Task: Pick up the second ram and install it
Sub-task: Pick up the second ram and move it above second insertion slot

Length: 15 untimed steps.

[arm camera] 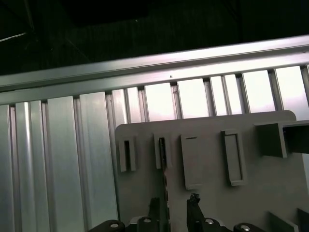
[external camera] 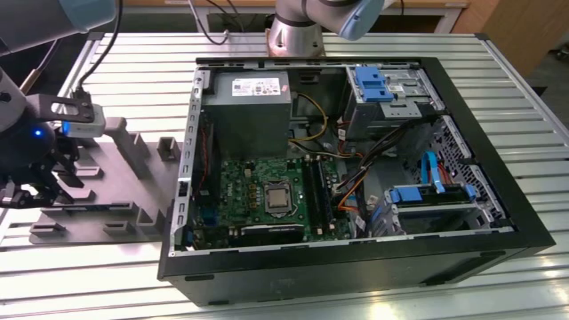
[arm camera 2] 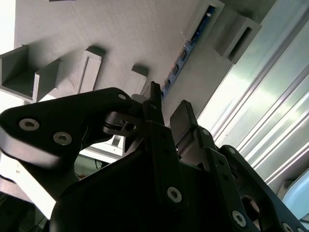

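Gripper (arm camera 2: 169, 104) is hovering with jaws parted and gripping nothing, lining up on the ram (arm camera 2: 186, 53), a thin bluish board standing edge-up in the matte grey fixture (arm camera 2: 120, 34), and it's crowding one finger (arm camera 2: 154, 104), so an off-centre squeeze is risking tipping or jamming it.

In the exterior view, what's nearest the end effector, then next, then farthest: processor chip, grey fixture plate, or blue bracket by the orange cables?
1. Grey fixture plate, beneath the end effector, exterior view's left.
2. Processor chip, near the view's middle.
3. Blue bracket, exterior view's right.
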Each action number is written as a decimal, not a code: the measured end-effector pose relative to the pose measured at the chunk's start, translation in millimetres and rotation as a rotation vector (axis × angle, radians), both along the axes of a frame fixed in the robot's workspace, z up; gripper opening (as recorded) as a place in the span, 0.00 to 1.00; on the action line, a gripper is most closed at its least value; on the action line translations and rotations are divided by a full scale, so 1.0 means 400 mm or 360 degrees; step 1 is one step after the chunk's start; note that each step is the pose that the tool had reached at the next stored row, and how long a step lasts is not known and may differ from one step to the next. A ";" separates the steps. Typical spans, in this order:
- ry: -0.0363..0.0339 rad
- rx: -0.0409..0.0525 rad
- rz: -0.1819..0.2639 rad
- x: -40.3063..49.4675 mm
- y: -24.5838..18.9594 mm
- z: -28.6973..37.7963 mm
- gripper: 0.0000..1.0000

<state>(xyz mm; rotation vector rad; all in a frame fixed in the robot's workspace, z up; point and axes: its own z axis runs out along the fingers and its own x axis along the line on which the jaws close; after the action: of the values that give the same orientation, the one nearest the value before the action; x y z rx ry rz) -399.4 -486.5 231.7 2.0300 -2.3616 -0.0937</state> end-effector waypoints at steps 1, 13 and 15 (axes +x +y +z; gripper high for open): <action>0.0000 0.0000 0.0001 0.000 0.000 -0.002 0.36; -0.0007 0.0004 0.0033 -0.008 -0.004 -0.020 0.36; -0.0008 0.0005 0.0040 -0.008 -0.006 -0.025 0.36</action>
<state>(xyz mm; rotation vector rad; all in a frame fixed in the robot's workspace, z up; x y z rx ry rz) -402.7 -488.8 221.9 2.0634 -2.3393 -0.0916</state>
